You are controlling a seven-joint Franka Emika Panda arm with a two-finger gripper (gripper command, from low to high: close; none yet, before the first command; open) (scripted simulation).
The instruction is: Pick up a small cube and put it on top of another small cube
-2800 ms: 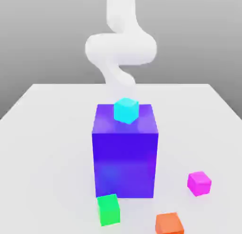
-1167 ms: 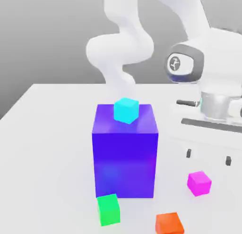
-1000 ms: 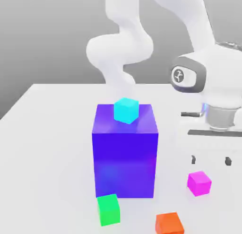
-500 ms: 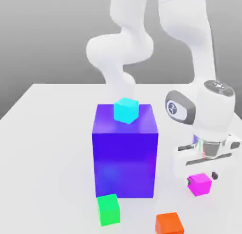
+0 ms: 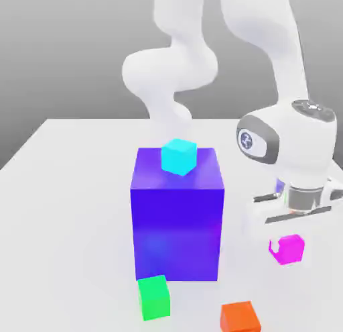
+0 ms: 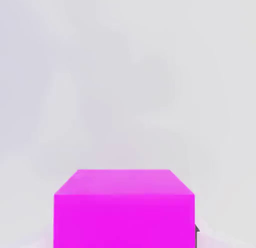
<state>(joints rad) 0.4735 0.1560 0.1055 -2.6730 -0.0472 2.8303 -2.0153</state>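
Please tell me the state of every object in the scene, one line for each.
magenta cube: gripped by the gripper
gripper: shut on the magenta cube
cyan cube: resting on top of the blue-purple block
blue-purple block: standing on the table
green cube: free on the table
orange cube: free on the table

Pale white-grey table [image 5: 74, 210], plain and matte. Resting directly on it: big blue-purple block [image 5: 177, 223] near the middle; green cube [image 5: 154, 297] just in front of that block's lower corner, close, perhaps touching; orange cube [image 5: 239, 317] further toward the exterior view's right, apart from the green one, cut by the frame edge.
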